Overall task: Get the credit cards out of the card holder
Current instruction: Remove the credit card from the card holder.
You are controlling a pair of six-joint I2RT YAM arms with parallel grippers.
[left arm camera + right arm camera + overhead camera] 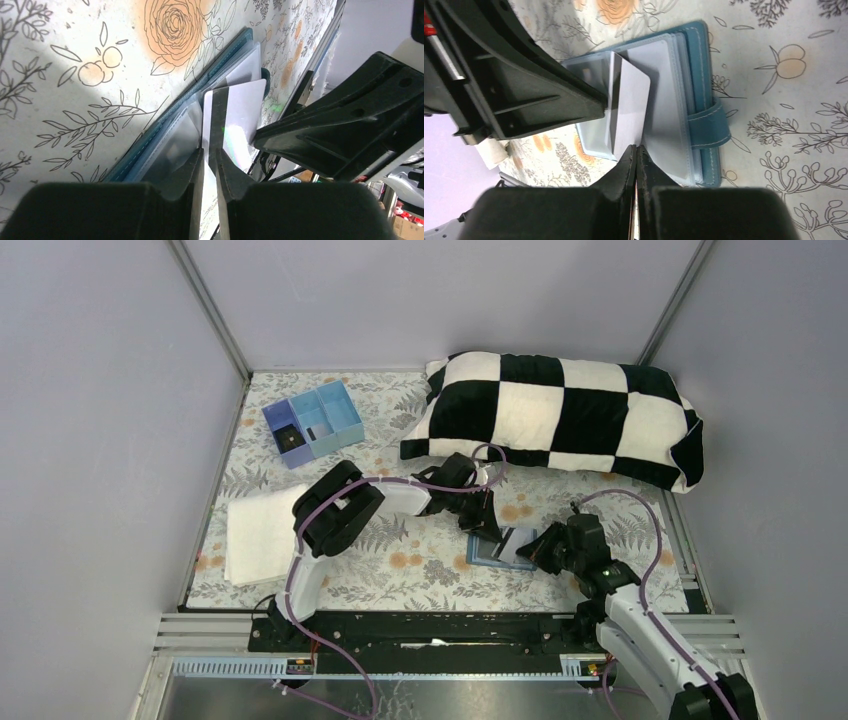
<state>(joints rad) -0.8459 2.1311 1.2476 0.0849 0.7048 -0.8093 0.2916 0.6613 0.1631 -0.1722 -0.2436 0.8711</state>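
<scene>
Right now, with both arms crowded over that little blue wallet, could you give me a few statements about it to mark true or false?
1. The card holder lies open on the floral cloth. True.
2. The left fingers pinch a white card with a dark stripe. True.
3. The right fingers are spread wide apart. False: they are pressed together at the card's corner.
4. The pillow at the back is plain white. False: it has black and white checks.
5. The compartment tray touches the card holder. False: it sits well apart, at the back left.
</scene>
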